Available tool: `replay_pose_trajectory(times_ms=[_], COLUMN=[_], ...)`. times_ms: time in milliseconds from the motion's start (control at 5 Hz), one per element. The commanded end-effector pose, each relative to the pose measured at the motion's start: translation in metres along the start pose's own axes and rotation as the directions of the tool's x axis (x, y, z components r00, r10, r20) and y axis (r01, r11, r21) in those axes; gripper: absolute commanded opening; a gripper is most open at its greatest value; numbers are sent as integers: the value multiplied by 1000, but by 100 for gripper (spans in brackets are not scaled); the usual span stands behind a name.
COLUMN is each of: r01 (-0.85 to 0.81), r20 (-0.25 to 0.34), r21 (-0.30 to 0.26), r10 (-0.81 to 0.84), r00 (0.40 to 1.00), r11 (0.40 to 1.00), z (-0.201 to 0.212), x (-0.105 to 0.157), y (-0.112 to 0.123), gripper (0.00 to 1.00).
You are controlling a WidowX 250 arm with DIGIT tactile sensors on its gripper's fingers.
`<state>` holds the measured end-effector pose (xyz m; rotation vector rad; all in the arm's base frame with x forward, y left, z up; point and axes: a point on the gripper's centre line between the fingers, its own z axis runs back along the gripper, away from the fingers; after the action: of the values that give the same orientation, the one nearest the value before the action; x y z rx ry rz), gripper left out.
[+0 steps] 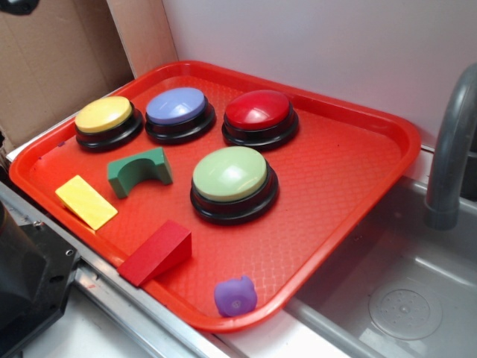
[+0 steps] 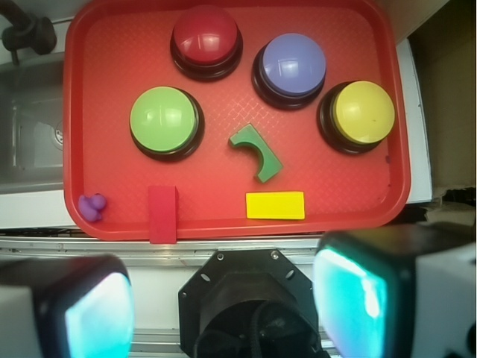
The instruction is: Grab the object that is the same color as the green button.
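Note:
The small dark green arch block lies on the red tray, left of the large pale green button. In the wrist view the arch block sits mid-tray, right of the green button. My gripper is open and empty, high above and off the tray's near edge; its two fingers with teal pads frame the bottom of the wrist view. The gripper does not show in the exterior view.
Yellow, blue-purple and red buttons line the tray's back. A flat yellow block, red wedge and small purple toy lie near the front. A grey sink with faucet is right. The robot base sits below the gripper.

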<state>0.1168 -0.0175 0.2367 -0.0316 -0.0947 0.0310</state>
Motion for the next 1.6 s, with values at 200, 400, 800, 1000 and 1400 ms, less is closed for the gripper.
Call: replay_pose_trajectory(times_ms=[200,400,800,1000,1400], r01=[51,109,204,215,182], r20=[57,101,220,233,151], r21=[-28,-19,-65,-58,-35], r10=[-50,-106,-185,-196,-175], r00=[997,989,958,953,973], r11=[998,994,977,975,983], z=[-22,-44,-104,-130,-177], x=[9,15,34,41,34], y=[6,8,29,38,55], gripper=[100,100,100,100,100])
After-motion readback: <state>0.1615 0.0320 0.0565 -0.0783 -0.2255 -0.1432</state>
